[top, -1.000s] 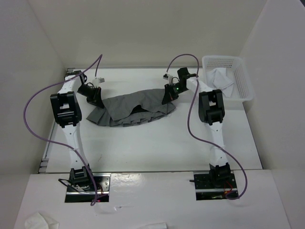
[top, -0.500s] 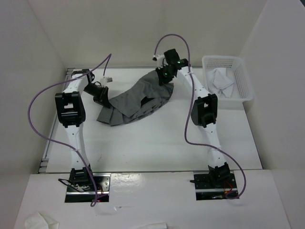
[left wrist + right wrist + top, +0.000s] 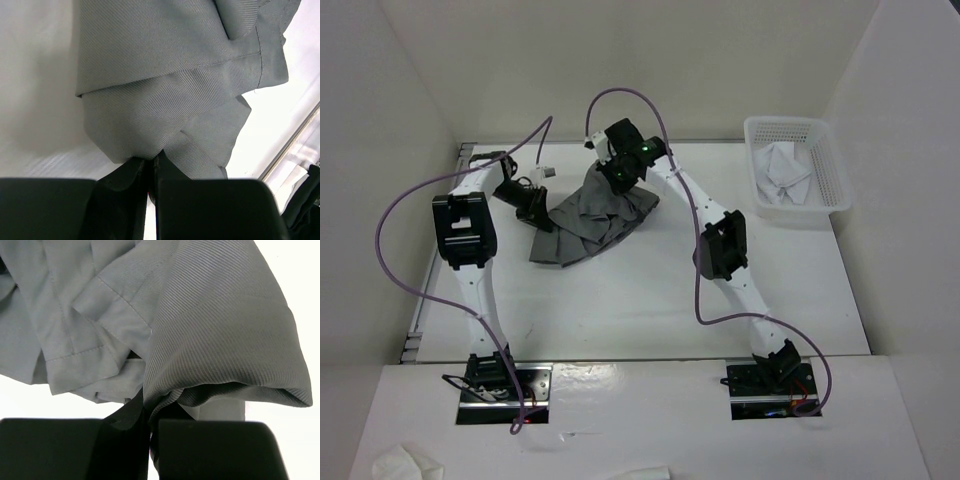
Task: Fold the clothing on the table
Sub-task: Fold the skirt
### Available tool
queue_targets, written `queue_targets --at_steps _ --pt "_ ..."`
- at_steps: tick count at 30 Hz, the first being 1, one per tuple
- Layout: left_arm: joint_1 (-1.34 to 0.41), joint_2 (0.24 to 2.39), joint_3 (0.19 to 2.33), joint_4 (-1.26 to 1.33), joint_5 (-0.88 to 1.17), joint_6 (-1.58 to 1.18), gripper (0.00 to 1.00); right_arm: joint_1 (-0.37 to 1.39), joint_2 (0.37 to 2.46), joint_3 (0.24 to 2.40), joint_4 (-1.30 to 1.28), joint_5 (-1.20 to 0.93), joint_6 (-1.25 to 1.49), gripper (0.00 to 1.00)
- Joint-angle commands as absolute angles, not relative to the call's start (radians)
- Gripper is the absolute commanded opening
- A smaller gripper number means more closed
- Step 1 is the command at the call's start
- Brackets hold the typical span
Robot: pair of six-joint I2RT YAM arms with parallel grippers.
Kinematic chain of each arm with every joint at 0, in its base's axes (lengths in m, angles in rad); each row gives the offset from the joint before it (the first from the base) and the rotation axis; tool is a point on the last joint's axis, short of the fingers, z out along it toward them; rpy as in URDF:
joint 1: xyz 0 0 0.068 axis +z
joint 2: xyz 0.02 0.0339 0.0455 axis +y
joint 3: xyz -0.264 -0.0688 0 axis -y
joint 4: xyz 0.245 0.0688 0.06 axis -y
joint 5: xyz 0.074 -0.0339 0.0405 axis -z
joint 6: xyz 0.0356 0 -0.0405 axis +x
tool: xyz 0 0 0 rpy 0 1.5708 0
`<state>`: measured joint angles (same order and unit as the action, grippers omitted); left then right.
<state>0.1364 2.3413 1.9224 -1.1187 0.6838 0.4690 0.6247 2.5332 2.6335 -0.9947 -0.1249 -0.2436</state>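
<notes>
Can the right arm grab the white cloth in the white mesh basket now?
Probably not yet. The right gripper is shut on the dark grey pleated skirt, well away from the white plastic mesh basket holding the white cloth, so it must let go first.

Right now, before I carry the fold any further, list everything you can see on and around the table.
skirt: one, dark grey, far left-centre of the table, bunched between the two wrists
table: one, white, plain white walls around it
basket: one, white mesh, far right corner of the table
cloth: one, white, inside the basket
scraps: two, white, on the near ledge in front of the arm bases
cables: two, purple, one looping along each arm
arms: two, white with black joints, bases at the near edge
left fingers: black, shut on a corner of the skirt
right fingers: black, shut on a fold of the skirt
</notes>
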Motion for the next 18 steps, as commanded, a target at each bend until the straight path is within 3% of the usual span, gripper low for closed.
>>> queue_targets --at_steps 1,9,18 --pt "0.14 2.273 1.902 -1.111 0.739 0.502 0.1 0.685 2.528 2.707 -1.011 -0.069 -0.251 0.0" --pt "0.149 2.243 1.858 -1.111 0.739 0.511 0.1 0.697 2.491 2.672 -1.011 0.074 -0.302 0.0" --pt "0.158 2.232 1.847 -1.101 0.748 0.511 0.1 0.696 2.373 2.588 -0.988 0.044 -0.311 0.0"
